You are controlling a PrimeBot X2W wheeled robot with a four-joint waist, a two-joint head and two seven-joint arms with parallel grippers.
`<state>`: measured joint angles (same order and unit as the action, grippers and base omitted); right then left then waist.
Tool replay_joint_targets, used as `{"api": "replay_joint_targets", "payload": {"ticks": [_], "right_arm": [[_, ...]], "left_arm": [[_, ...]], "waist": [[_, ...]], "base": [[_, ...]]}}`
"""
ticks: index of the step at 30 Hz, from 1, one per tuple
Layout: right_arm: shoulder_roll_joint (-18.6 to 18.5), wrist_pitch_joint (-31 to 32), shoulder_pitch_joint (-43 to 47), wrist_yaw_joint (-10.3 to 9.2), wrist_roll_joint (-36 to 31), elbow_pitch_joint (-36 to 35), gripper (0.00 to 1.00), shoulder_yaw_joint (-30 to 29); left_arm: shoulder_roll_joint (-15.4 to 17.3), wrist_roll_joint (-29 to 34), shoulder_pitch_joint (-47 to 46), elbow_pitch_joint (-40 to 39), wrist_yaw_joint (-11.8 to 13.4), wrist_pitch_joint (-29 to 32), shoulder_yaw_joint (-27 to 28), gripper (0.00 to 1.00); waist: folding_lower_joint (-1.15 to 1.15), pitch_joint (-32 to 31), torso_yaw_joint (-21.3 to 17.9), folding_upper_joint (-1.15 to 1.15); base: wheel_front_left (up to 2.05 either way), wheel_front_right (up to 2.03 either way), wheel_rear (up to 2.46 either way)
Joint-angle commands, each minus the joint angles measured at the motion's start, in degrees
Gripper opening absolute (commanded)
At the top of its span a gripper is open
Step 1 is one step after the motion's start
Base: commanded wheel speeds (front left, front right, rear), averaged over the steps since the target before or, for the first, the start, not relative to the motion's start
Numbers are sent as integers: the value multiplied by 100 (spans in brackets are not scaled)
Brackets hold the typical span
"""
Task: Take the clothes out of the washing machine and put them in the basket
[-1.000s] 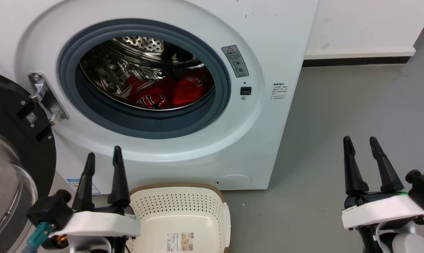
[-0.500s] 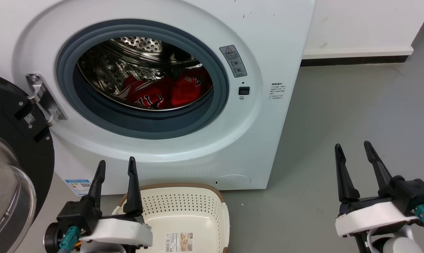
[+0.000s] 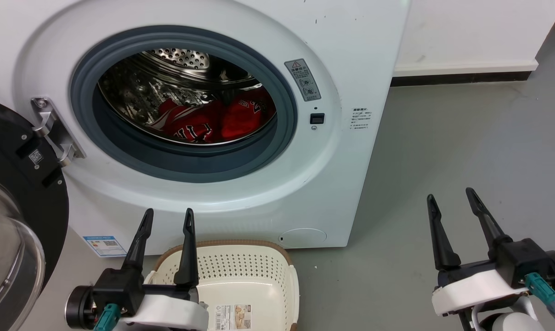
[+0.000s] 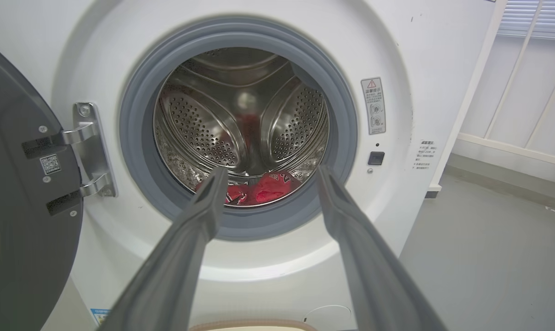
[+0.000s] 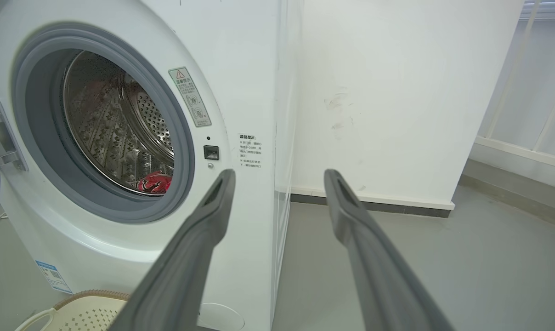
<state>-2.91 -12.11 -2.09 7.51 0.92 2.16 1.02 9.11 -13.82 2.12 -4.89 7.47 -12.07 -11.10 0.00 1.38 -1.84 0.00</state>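
Left end effector [image 3: 168,212] spread, red clothes [image 3: 199,126] crumpled

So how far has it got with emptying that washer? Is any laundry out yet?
Barely started. Done: the door of the washing machine hangs open, and the basket stands empty in front. In hand: nothing; the left end effector and right end effector are both open, outside the drum. Left: the red clothes lie in the drum, all to move.

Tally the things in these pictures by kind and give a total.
Washing machine: 1
Basket: 1
Red garments: 2
Hands: 2, left hand and right hand
Total: 6
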Motion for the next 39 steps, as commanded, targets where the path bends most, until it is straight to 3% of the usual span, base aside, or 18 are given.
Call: {"api": "replay_joint_targets", "payload": {"ticks": [1,7,11,15,16,19,30,39], "right_arm": [[3,-50,-2,-3,-142,-37,100,8],[5,-113,10,-3,-503,-74,100,62],[6,-165,23,-4,-686,-112,100,65],[6,-211,48,-4,-778,-98,100,102],[6,-249,74,-4,-791,-17,100,150],[7,-278,76,-4,-792,44,100,175],[8,-311,39,-5,-761,141,100,175],[8,-310,-285,-4,-394,-27,100,48]], "left_arm": [[13,113,40,-97,-65,-50,0,100],[-115,294,100,-115,-296,-124,153,100],[-272,421,147,-3,-638,-182,379,100],[-357,651,212,-7,-796,-220,500,100],[-444,610,236,-28,-1036,-253,574,100],[-516,697,273,-44,-1224,-288,692,100],[-604,949,338,14,-1441,-316,859,100],[-581,686,-371,364,-1489,-316,1083,100]], "waist": [[0,2,-2,0],[0,13,-13,0],[0,8,-28,0],[0,-2,-40,0],[0,-13,-46,0],[0,-25,-55,0],[0,-16,-100,0],[0,866,-148,0]], "base": [[0,0,0],[0,0,0],[0,0,0],[0,0,0],[0,0,0],[0,0,0],[0,0,0],[0,0,0]]}}
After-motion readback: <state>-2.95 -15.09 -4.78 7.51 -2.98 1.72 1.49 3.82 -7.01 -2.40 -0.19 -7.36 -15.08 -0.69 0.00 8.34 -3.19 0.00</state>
